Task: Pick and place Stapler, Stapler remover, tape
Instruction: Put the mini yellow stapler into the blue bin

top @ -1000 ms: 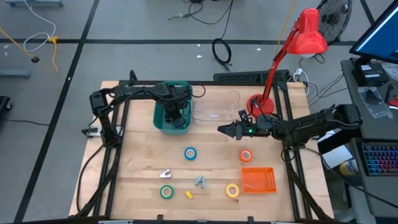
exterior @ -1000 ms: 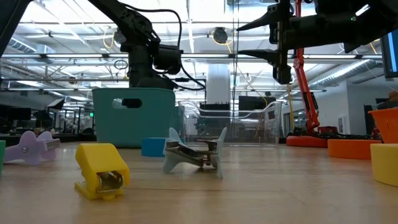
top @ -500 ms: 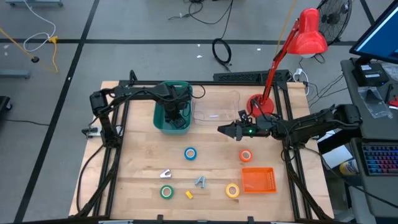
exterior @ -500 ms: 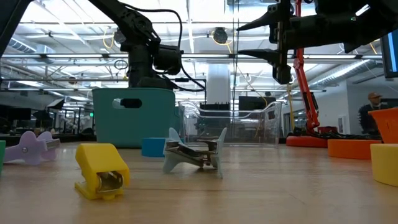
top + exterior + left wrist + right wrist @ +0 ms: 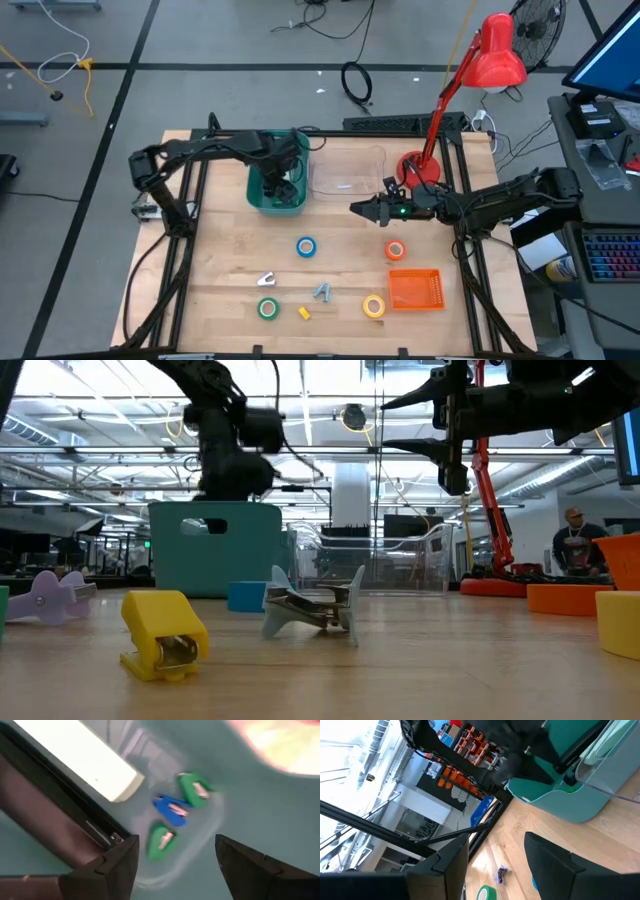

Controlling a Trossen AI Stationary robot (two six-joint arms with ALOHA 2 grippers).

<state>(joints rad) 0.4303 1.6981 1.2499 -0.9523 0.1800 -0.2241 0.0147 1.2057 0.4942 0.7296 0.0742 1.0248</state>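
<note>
Closest to the front of the desk, far from the teal bin [image 5: 256, 196], the yellow stapler [image 5: 160, 635] and the grey staple remover [image 5: 315, 610] are seen lying untouched. The green tape [image 5: 267, 308], yellow tape [image 5: 374, 306], blue tape [image 5: 306, 246] and orange tape [image 5: 395, 250] are also left out on the desk, in front of the bin.

Over the bin, the left gripper [image 5: 175, 845] has been lifted a little and its arm pulled back since half a second ago. Its fingers are held wide open and nothing is held. Below it, at the bottom of the bin, two green things and a blue one [image 5: 170, 811] are seen, likely small staplers. So a drop seems finished, and another thing can be fetched.

The right gripper [image 5: 362, 209] has not been moved; it is kept high, beside the bin, with its fingers open and empty.
</note>
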